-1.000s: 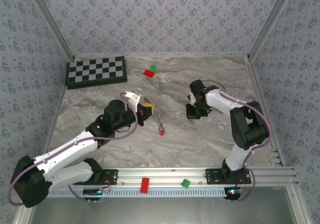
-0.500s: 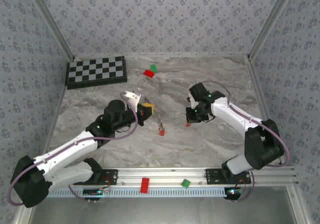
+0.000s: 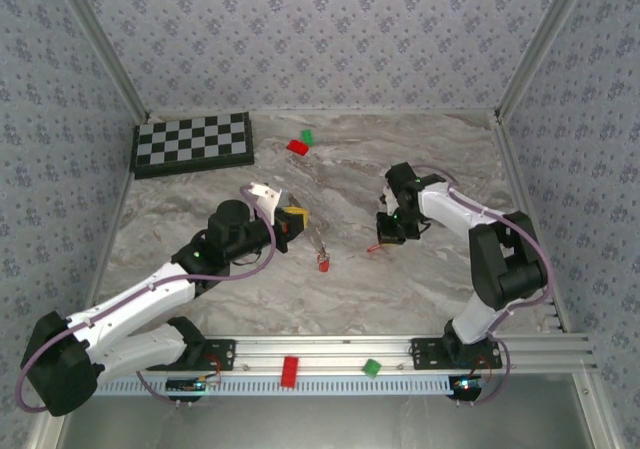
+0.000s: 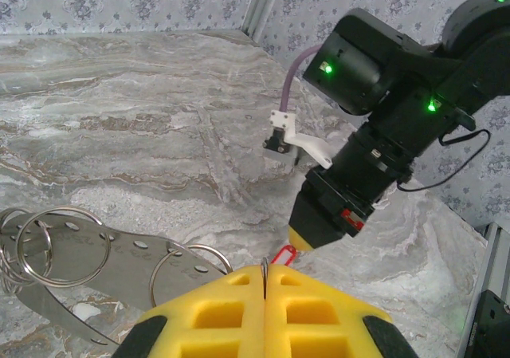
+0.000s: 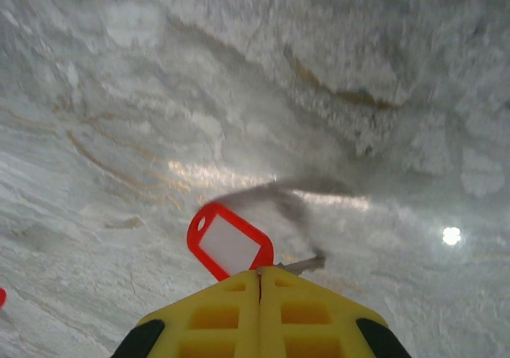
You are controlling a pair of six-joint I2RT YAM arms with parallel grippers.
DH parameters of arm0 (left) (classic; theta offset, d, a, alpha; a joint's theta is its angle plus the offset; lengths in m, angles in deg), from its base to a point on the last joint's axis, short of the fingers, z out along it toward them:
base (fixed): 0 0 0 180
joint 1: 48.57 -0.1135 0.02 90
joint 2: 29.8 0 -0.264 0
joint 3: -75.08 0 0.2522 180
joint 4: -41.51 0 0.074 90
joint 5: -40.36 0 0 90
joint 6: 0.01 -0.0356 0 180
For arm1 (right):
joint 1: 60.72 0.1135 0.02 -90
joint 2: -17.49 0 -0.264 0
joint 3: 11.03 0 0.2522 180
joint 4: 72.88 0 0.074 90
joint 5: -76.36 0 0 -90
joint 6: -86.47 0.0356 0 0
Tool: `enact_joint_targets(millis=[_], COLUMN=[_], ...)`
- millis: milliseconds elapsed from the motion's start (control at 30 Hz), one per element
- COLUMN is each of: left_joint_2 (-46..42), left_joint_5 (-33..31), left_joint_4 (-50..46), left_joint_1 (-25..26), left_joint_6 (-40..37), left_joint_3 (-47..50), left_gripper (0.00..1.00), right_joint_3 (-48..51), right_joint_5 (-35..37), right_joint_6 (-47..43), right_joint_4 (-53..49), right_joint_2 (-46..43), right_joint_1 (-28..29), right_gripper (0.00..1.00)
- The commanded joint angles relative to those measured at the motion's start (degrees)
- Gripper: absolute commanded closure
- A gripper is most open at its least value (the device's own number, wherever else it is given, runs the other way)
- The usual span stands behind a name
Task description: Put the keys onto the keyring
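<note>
Top external view: right gripper [image 3: 384, 238], clamped on a key [image 3: 372, 250], has lifted it; left gripper [image 3: 296, 219] pinches the keyring [image 4: 119, 254], so threading follows.

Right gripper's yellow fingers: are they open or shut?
Shut. On the right gripper, yellow fingers meet gaplessly, pinching the small red-headed key.

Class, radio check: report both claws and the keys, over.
Left claw shut on keyring. Right claw shut on red-tagged key, close by. Second key at keyring's end.
</note>
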Motion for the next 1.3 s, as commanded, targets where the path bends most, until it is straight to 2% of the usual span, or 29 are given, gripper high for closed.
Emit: enact_joint_targets(millis=[0,333,567,967,1100,1267], left_joint_2=[-0.3,0.7,0.7,0.1,-0.4,-0.8], left_joint_5=[0.3,0.1,-0.1,-0.7,-0.8,-1.0], left_joint_4=[3.0,3.0,3.0,3.2,3.2,3.3], left_joint_1=[0.4,0.4,0.4,0.4,0.4,0.4], left_joint_6=[-0.1,-0.2,-0.4,-0.2,-0.2,0.0], left_joint_3=[-0.8,-0.9,-1.0,-0.6,-0.4,-0.3], left_gripper=[1.0,1.0,1.0,1.0,1.0,1.0], right_joint_3=[-3.3,-9.7,-9.8,2.9,8.3,14.9], right_joint_5=[-1.0,-0.8,3.6,20.5,28.4,32.4], right_joint_6=[-2.2,-2.3,0.5,3.7,4.7,5.4], right_joint_4=[-0.4,2.9,8.8,32.0,40.7,50.9], right_joint_2=[2.5,9.9,12.5,8.8,7.1,6.1], right_joint_1=[-1.4,-3.0,-2.7,5.3,8.7,11.6], right_gripper=[1.0,1.0,1.0,1.0,1.0,1.0])
